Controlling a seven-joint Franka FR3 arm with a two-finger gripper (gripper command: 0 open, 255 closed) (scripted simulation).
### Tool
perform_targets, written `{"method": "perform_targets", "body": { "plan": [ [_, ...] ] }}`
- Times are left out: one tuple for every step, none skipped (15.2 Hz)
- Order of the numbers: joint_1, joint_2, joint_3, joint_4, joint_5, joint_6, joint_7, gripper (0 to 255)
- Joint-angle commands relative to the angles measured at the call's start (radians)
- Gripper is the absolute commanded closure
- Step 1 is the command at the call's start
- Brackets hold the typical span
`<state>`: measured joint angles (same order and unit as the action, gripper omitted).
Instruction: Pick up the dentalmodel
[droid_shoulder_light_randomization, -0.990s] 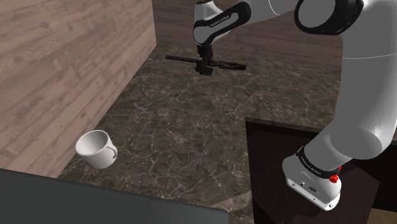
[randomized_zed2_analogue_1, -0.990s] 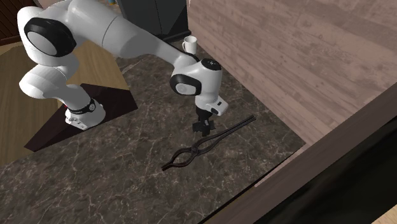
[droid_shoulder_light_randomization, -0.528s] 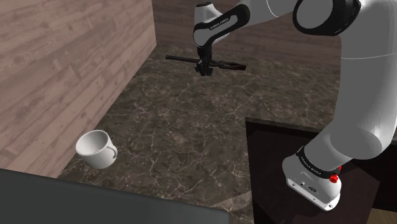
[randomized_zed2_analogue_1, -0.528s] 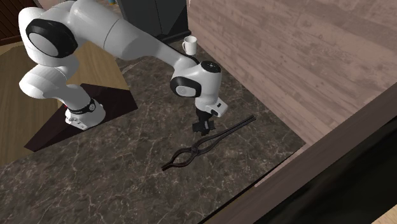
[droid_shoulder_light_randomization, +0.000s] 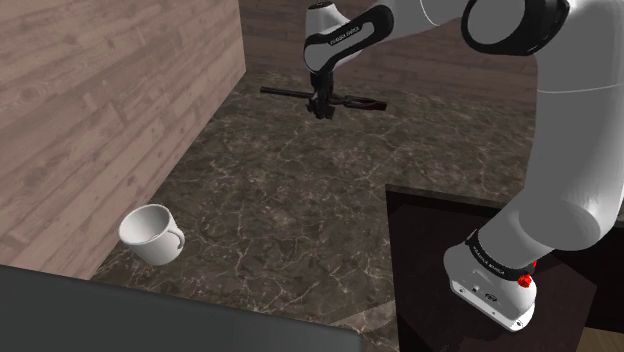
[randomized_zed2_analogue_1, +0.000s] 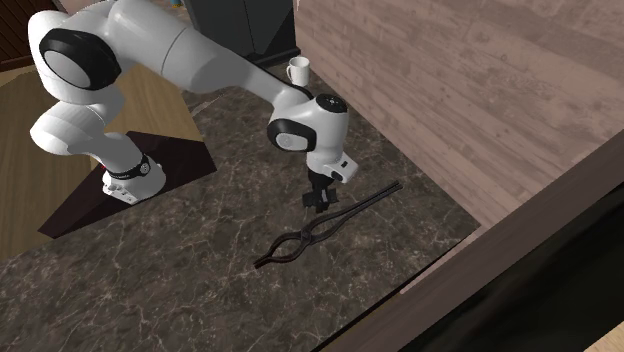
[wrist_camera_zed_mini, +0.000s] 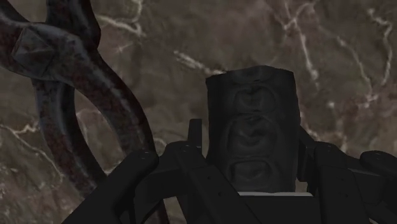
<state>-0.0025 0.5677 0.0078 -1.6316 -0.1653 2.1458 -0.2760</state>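
Dental model (wrist_camera_zed_mini: 253, 127), a dark grey block moulded with three molar-like hollows, sits clasped between the black fingers of the hand (randomized_zed2_analogue_1: 313, 206). Whether it rests on or hangs just above the brown white-veined marble worktop (randomized_zed2_analogue_1: 200, 260), I cannot tell. Just beside it lies a long pair of dark, rust-mottled forceps (wrist_camera_zed_mini: 44, 48) with curved arms. Well apart stands a plain white mug (droid_shoulder_light_randomization: 152, 235).

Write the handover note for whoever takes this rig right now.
Hand: down at the dental model, beside the dark forceps-like tool. Whether it is open or shut cannot be told.
Tool: lying on the marble counter, not lifted.
Done: the approach to the dental model.
Left: confirm the grip, then lift the dental model off the counter.
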Motion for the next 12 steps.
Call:
{"method": "perform_targets", "body": {
  "plan": [
    [-0.001, -0.014, 0.001, 0.001, 0.002, -0.016, -0.004, 255],
    [-0.001, -0.02, 0.001, 0.004, 0.002, -0.026, -0.005, 255],
    [-0.001, -0.027, 0.001, 0.008, 0.003, -0.037, -0.007, 255],
    [-0.001, -0.033, 0.002, 0.012, 0.004, -0.047, -0.008, 255],
    [-0.001, -0.04, 0.002, 0.016, 0.005, -0.057, -0.01, 255],
    [-0.001, -0.046, 0.002, 0.02, 0.006, -0.067, -0.011, 255],
    [-0.001, -0.052, 0.003, 0.024, 0.007, -0.078, -0.013, 255],
    [-0.001, -0.058, 0.003, 0.029, 0.007, -0.088, -0.014, 255],
    [-0.001, -0.064, 0.003, 0.034, 0.008, -0.099, -0.016, 255],
    [-0.001, -0.069, 0.003, 0.039, 0.009, -0.11, -0.018, 255],
    [-0.001, -0.074, 0.004, 0.045, 0.01, -0.12, -0.019, 255],
    [-0.001, -0.08, 0.004, 0.051, 0.011, -0.131, -0.021, 255]
  ]
}}
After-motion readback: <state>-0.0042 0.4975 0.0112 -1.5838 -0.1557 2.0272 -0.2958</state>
